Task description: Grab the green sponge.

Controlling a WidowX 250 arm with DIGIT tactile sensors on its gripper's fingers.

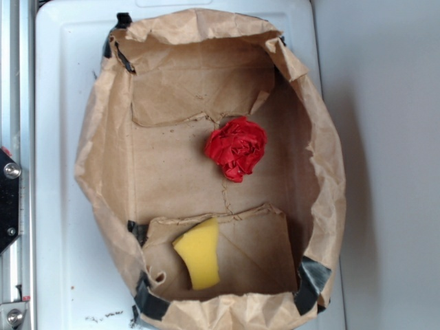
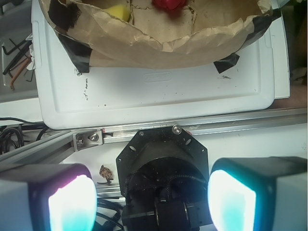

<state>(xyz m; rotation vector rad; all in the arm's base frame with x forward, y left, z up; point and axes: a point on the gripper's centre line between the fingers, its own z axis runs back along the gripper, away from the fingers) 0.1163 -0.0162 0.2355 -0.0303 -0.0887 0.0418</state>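
Observation:
The green sponge [image 1: 198,251] is a small yellow foam block lying flat on the floor of a brown paper bag [image 1: 103,137], near its bottom left corner. In the wrist view only a yellow corner of the sponge [image 2: 118,11] shows over the bag's crumpled rim at the top. My gripper [image 2: 151,199] hangs over the robot's black base, well short of the bag, open with a wide gap and nothing between its glowing pads [image 2: 72,204]. The gripper does not appear in the exterior view.
A red rose-like wad of paper [image 1: 236,148] lies mid-bag. The bag [image 2: 159,41] sits on a white tray [image 2: 159,91], taped at its corners. An aluminium rail [image 2: 231,122] runs between tray and robot base [image 2: 161,159]. Cables and tools [image 2: 17,57] lie at left.

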